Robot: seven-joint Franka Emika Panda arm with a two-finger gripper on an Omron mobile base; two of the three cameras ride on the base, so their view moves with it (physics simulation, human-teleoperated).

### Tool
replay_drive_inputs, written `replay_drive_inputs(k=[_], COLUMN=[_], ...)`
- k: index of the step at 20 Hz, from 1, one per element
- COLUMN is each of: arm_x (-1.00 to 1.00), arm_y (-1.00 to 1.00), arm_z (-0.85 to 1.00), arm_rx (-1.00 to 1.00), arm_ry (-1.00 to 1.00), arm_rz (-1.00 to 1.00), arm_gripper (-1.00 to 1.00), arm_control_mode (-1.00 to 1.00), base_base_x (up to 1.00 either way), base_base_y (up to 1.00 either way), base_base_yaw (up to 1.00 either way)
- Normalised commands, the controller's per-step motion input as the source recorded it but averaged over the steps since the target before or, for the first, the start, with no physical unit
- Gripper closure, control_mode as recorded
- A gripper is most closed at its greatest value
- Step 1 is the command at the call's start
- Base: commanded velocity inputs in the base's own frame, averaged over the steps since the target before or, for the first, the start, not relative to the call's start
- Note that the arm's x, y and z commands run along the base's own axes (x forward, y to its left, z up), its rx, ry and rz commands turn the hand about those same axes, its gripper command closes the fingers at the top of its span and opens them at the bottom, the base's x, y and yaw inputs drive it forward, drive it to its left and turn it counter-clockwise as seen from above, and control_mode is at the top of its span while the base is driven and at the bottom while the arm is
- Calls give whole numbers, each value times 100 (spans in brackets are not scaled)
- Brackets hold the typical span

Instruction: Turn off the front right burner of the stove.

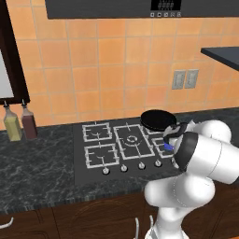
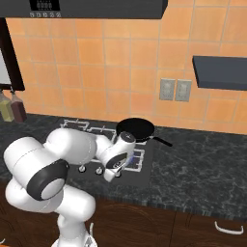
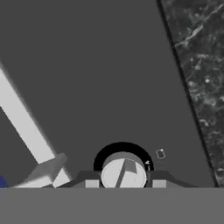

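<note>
Your gripper point(image 3: 124, 184) has a dark fingertip on either side of a round silver knob point(image 3: 123, 173); whether they touch it you cannot tell, since the tips are cut off. The arm hides most of the front right burner point(image 1: 165, 147), whose blue flame shows on the stove point(image 1: 91, 172), just beyond the hand.

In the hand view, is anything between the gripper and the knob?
No. The knob sits right between the fingertips of the gripper, with bare black stove glass beyond it.
</note>
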Motion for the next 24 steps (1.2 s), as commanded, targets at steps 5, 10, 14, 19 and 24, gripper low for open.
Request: replay_drive_inputs(k=[5,10,14,19,24], arm_x=[-2,0,-4,-7,-18], arm_y=[0,0,0,0,0], arm_z=[-28,-31,-37,-41,-37], arm_rx=[6,8,6,3,1], arm_ry=[14,19,16,9,1], arm_rz=[-76,-79,-82,-84,-88], arm_gripper=[100,100,100,100,100], arm_control_mode=[-100,-100,-100,-100,-100], base_base_x=[0,0,0,0,0], base_base_y=[0,0,0,0,0], base_base_yaw=[0,0,0,0,0])
